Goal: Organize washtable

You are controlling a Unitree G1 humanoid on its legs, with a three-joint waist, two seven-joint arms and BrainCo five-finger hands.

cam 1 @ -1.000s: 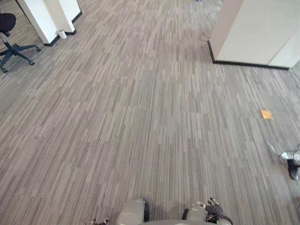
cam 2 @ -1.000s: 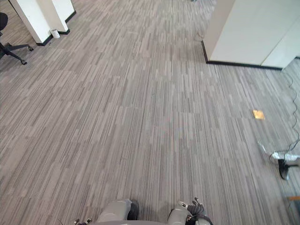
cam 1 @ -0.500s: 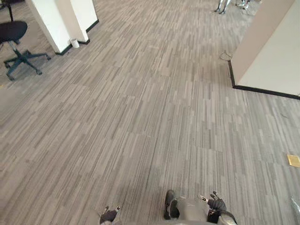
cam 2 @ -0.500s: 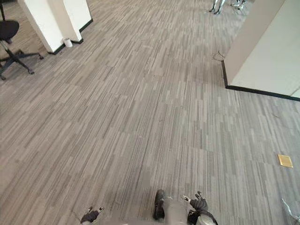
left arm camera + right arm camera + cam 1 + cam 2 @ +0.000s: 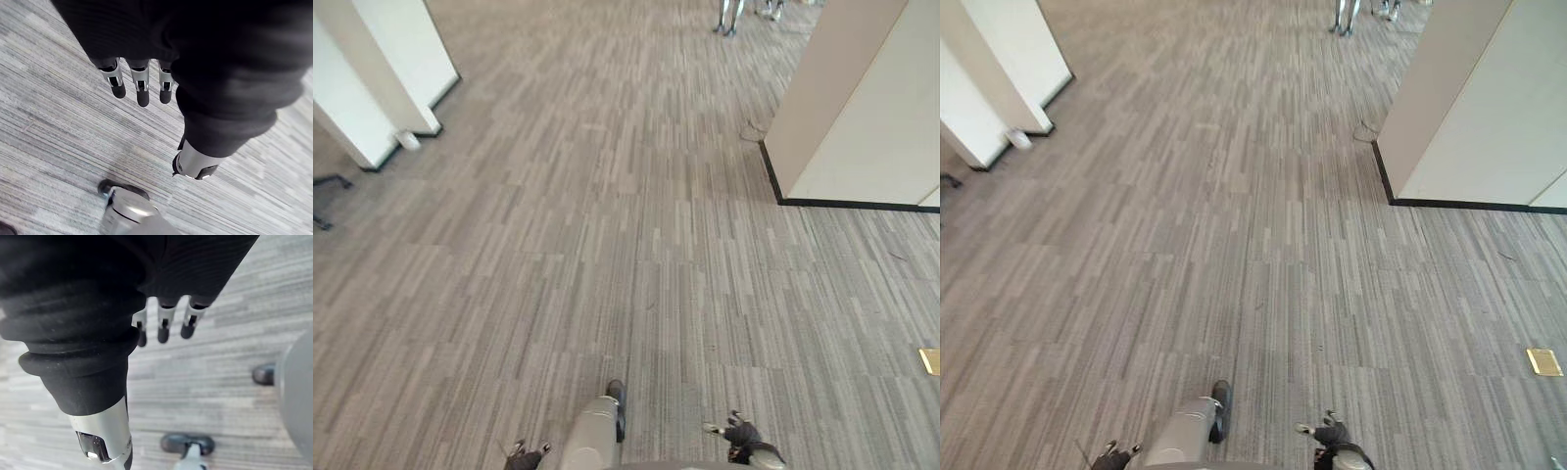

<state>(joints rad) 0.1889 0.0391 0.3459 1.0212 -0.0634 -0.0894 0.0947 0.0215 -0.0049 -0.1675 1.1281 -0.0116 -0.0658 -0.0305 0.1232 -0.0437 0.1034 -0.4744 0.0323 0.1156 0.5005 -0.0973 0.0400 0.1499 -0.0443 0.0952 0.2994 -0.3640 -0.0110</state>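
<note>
While the robot stands on open striped grey carpet [image 5: 607,245], its left hand [image 5: 524,456] shows at about 7 o'clock on the near edge of the head views and its right hand [image 5: 740,437] at about 5 o'clock, both low and well apart from everything around them. Seen from its own wrist, the left hand's fingers [image 5: 142,93] hang straight and loose in a row above the carpet, spread wide and holding nothing. The right hand's fingers [image 5: 164,330] hang the same way, relaxed and straight, and grasp nothing either. At 10 o'clock a white pillar [image 5: 372,69] rises from the floor, with a small white object [image 5: 408,140] just beside its base; what that object is cannot be told. Near 9 o'clock a dark chair base [image 5: 325,186] pokes in from the edge. At 2 o'clock stands a tall white partition [image 5: 862,117] with a black baseboard [image 5: 842,204] along its foot. A small tan square [image 5: 1543,361] lies flat on the carpet at about 4 o'clock, well apart from the right hand. Far off at 12 o'clock a pair of silvery legs [image 5: 729,15] stands on the floor.
</note>
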